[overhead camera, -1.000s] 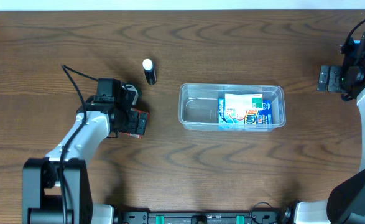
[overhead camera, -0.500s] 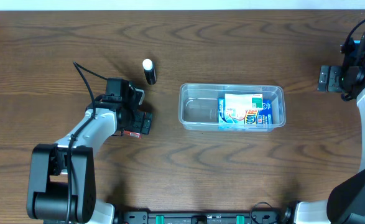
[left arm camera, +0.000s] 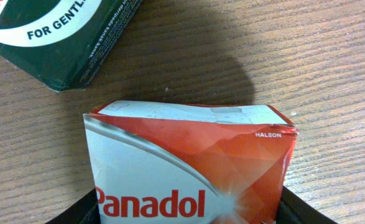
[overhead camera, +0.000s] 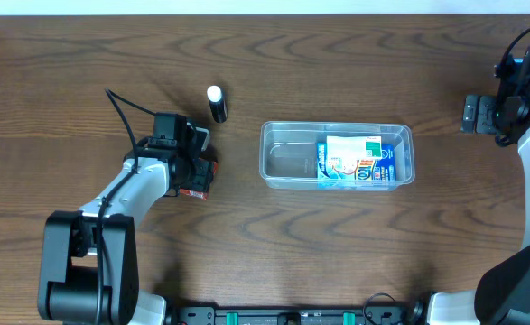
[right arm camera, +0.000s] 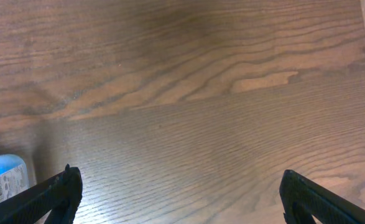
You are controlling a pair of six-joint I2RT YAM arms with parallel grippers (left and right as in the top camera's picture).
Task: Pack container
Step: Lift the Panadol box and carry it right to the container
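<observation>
now left gripper [overhead camera: 197, 173] is clamping a red-white panadol box [left arm camera: 188, 168], with a green box [left arm camera: 58, 31] lying at its 11 o'clock. clear container [overhead camera: 287, 162] is sitting mid-table at that gripper's 3 o'clock, holding blue-white boxes [overhead camera: 359, 161] in its right half. right gripper [right arm camera: 179, 193] is hanging with fingers apart over the wooden table [right arm camera: 182, 93].

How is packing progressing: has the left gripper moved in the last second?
Yes. The left gripper, holding the Panadol box, shifted slightly right, toward the container.
</observation>
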